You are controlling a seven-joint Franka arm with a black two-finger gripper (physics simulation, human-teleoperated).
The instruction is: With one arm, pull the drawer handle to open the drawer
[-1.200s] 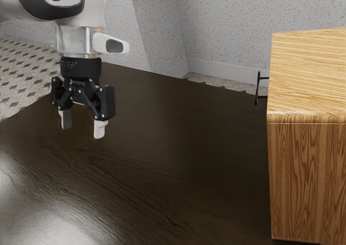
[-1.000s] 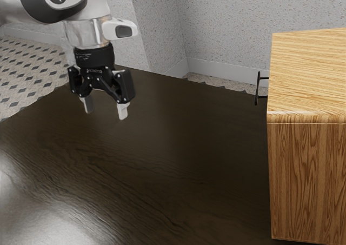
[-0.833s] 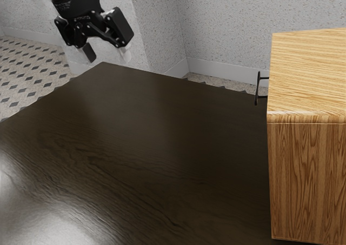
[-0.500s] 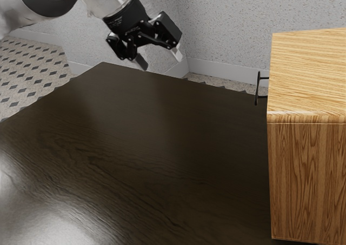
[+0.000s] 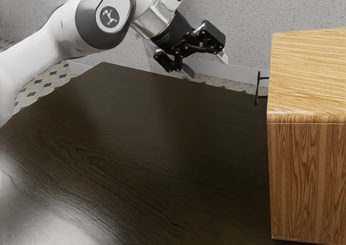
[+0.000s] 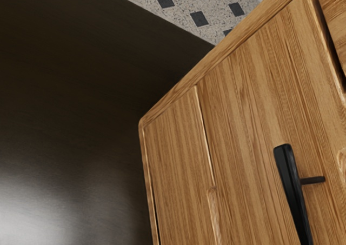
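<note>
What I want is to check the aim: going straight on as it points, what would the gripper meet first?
Likely the cabinet front, near the handle; the way there looks free for the open gripper.

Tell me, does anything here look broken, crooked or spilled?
Nothing stands out. The wooden cabinet sits upright on the dark table, its black handle looks intact, and the open hand hangs in the air short of it.

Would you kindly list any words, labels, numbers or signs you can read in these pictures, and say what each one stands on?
No words or numbers can be read.
Emblem: a white sign without letters, on a dark disc of the arm.
Gripper: any print on its black body is too small to read.
Wooden cabinet and its black handle: no text.
</note>
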